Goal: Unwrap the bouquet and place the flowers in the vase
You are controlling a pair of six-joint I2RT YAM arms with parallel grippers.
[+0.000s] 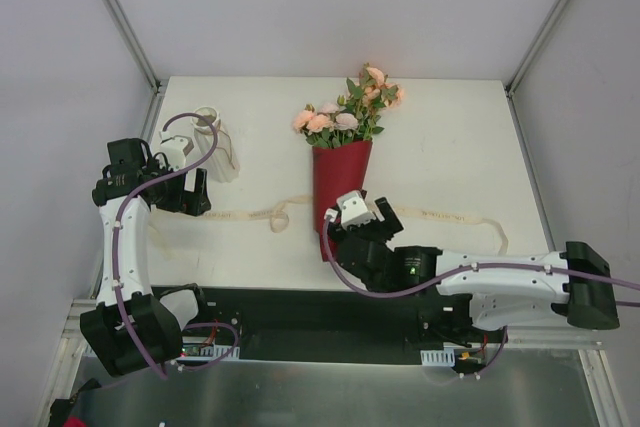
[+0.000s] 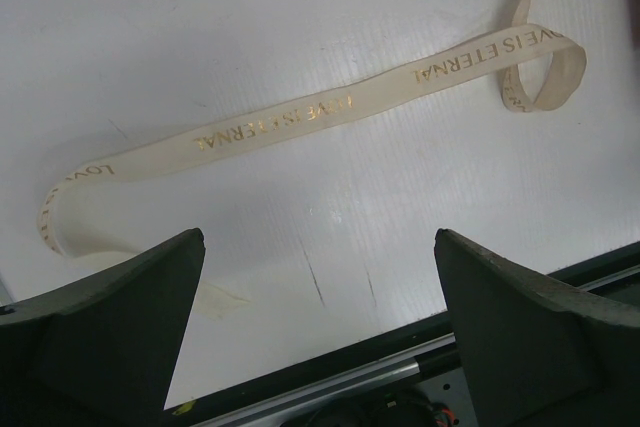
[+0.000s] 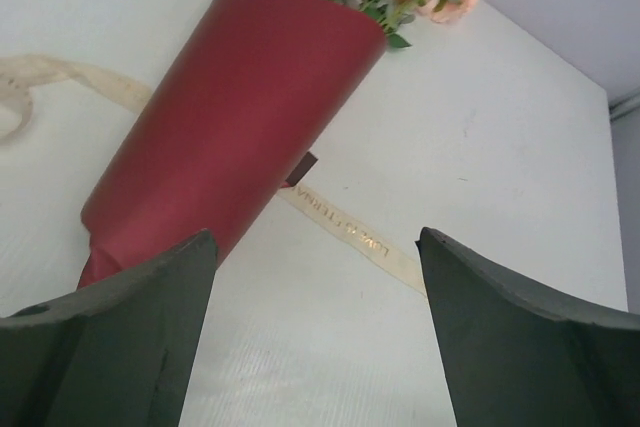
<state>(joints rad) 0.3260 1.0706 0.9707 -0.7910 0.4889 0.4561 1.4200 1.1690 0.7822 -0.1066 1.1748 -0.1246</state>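
The ribbon (image 1: 270,215) is undone; the flowers (image 1: 345,112) are not yet freed from the cone (image 1: 338,187); the vase (image 1: 217,144) is unfilled. Left gripper (image 2: 320,247) and right gripper (image 3: 315,247) are held wide, empty.

Your paper cone (image 3: 235,117) is matt dark red, smooth, and crumpled at its near tip. The ribbon (image 2: 300,117) is cream woven cloth with shiny gold lettering. The table (image 2: 300,27) looks like white matt plastic sheet, finely ribbed and scuffed. The vase (image 1: 218,145), far left, looks ceramic, but its finish is too small to judge. The left gripper (image 2: 320,237) and right gripper (image 3: 315,235) have dark, matt, faintly grainy plastic fingers.
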